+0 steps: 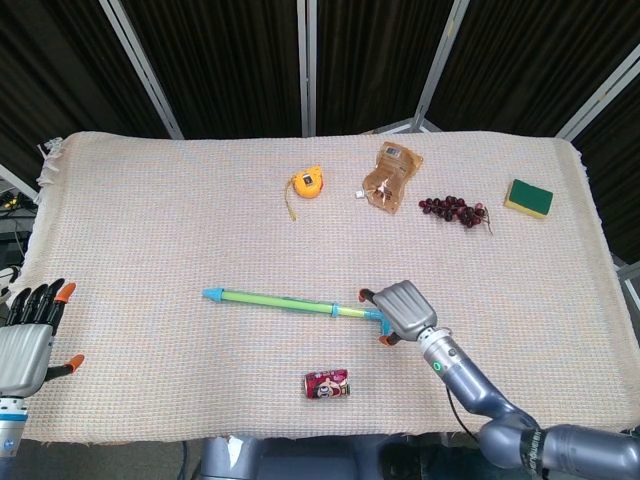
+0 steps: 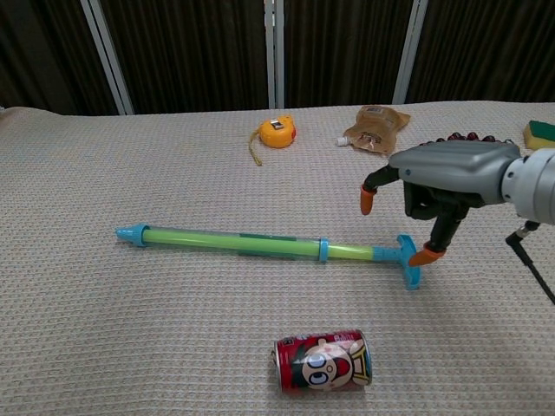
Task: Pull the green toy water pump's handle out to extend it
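The green toy water pump [image 1: 280, 300] [image 2: 230, 242] lies across the front middle of the cloth, blue nozzle to the left. Its blue T-handle [image 2: 408, 262] is at the right end, with a short length of rod showing. My right hand [image 1: 403, 308] [image 2: 442, 178] hovers palm-down right over the handle, fingers curved downward and apart, one orange fingertip [image 2: 425, 255] just beside the handle. It grips nothing. In the head view the hand hides most of the handle. My left hand [image 1: 30, 338] is over the table's front left edge, fingers spread and empty.
A red drink can [image 1: 327, 383] [image 2: 323, 360] lies in front of the pump. Along the back are an orange tape measure [image 1: 307, 183] [image 2: 277, 132], a brown pouch [image 1: 390, 177] [image 2: 375, 127], dark grapes [image 1: 455, 209] and a green-yellow sponge [image 1: 528, 197] [image 2: 539, 133].
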Tool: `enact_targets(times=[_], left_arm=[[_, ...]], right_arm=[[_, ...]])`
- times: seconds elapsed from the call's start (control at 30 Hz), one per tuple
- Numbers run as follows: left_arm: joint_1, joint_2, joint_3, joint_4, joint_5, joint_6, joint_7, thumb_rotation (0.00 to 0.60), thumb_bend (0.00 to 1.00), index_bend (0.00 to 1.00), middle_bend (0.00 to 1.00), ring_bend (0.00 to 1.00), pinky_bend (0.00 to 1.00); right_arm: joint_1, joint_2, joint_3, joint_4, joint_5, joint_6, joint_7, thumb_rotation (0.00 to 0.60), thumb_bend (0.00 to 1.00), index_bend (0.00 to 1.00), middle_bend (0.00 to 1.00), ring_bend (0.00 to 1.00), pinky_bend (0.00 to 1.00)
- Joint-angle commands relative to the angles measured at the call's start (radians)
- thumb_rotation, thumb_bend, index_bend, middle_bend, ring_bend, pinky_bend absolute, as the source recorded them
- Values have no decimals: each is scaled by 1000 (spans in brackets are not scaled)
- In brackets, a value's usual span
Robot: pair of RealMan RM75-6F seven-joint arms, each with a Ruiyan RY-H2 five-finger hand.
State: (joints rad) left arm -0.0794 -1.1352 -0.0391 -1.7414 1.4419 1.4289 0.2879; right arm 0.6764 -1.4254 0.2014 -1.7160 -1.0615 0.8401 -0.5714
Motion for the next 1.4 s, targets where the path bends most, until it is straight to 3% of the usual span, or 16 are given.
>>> enact_targets(times=[0.03, 0.33, 0.57, 1.1, 1.4], left_arm=[[-1, 0, 0, 1, -2, 0, 0, 600, 0, 0, 0, 0, 0], [-5, -3, 0, 5, -15, -5, 2, 600, 0, 0, 0, 0, 0], [-10, -6, 2, 7, -23, -10, 7, 600, 0, 0, 0, 0, 0], [-15, -11, 5, 7, -30, -11, 16, 600, 0, 0, 0, 0, 0], [-18, -5, 5, 6, -33, -11, 4, 600, 0, 0, 0, 0, 0]], right_arm=[[39, -62, -6, 50, 62, 20, -72, 600, 0, 372, 1000, 1000, 1000], [80, -141, -39, 133, 146, 67, -167, 600, 57, 433, 1000, 1000, 1000], [97, -172, -40, 180, 232, 88, -163, 600, 76, 460, 1000, 1000, 1000], [131, -197, -46, 168, 276, 131, -187, 600, 118, 497, 1000, 1000, 1000], [148, -235, -83, 213, 290, 149, -220, 600, 158, 502, 1000, 1000, 1000]])
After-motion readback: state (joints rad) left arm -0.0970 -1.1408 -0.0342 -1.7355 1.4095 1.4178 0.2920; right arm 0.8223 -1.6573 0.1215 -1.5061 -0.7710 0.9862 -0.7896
